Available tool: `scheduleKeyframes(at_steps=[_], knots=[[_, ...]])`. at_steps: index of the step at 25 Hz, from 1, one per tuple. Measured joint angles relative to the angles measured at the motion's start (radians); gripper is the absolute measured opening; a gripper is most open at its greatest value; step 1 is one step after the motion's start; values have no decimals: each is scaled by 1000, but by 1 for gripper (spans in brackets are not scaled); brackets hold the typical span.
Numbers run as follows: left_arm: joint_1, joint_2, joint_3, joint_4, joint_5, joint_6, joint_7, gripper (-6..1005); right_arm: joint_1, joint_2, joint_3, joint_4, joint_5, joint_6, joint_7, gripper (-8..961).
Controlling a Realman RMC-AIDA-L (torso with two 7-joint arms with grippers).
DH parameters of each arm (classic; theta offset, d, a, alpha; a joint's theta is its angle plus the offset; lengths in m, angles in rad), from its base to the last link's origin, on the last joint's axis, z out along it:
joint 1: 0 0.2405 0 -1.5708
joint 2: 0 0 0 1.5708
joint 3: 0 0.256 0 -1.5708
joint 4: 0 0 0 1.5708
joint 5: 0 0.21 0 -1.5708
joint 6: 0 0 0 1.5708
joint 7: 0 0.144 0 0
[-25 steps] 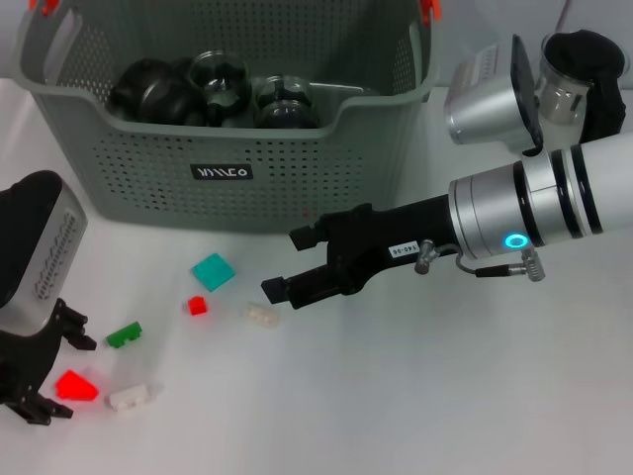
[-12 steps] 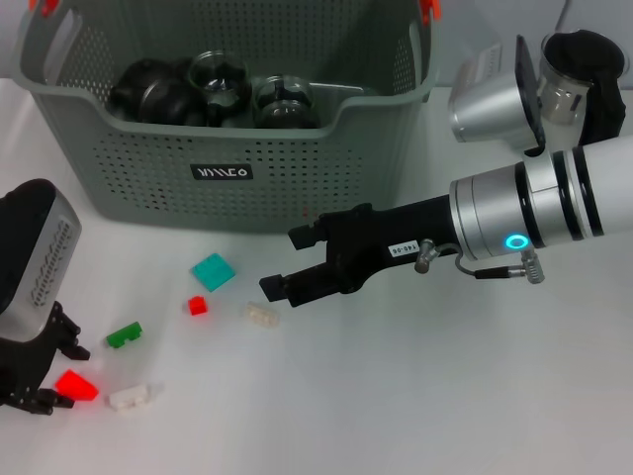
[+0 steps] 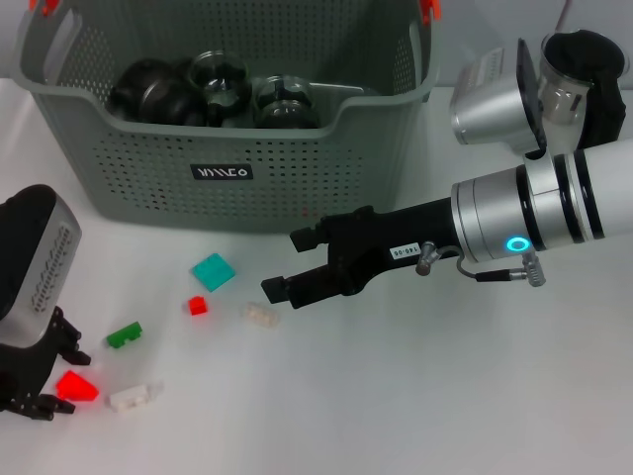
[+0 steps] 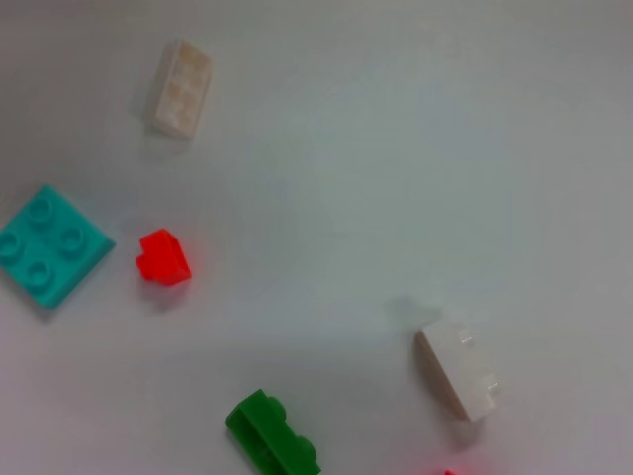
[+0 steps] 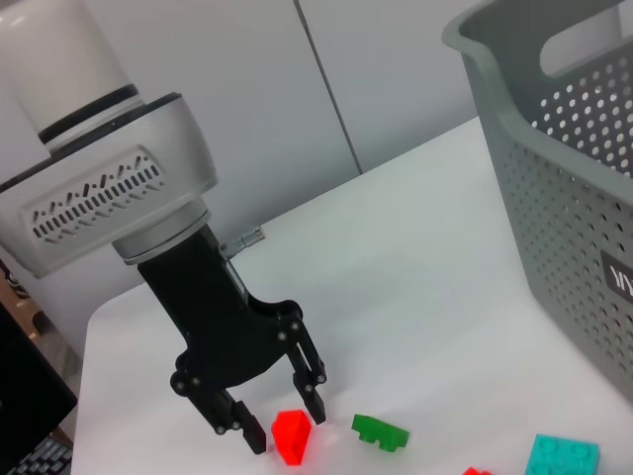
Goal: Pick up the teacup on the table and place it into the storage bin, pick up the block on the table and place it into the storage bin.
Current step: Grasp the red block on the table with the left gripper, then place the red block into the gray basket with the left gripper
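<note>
1. The left gripper (image 5: pixel 280 427) is lowered at the near left of the counter (image 3: pixel 415 396), its jaws spread around the red block (image 3: pixel 75 385).
2. The right gripper (image 3: pixel 287 265) is held with jaws spread just right of the clear block (image 3: pixel 259 314).
3. The storage bin (image 3: pixel 297 178) is seen at the far side.

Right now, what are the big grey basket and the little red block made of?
The storage bin looks like matte moulded plastic: thin walls full of punched holes. The red block, between the left pincer's open fingers, looks like glossy hard plastic.
</note>
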Motion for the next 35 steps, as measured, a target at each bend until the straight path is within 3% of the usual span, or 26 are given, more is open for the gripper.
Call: scheduleKeyframes(at_steps=[17,26,31,35], knots=[[-7,-4,-1,-34,-1,-10,-48,475,0,-3,2,0,-1,1,-2,947],[-21,2,-4,-34,-1,11,-71,311,-2,-3,2,0,-1,2,-2,946],[-41,7,-50,-30,-3,38,-84,245,-5,-4,1,1,-1,-1,-2,946],[-95,8,-190,-23,-13,98,-109,226,-12,-7,4,1,-1,-7,-3,946]])
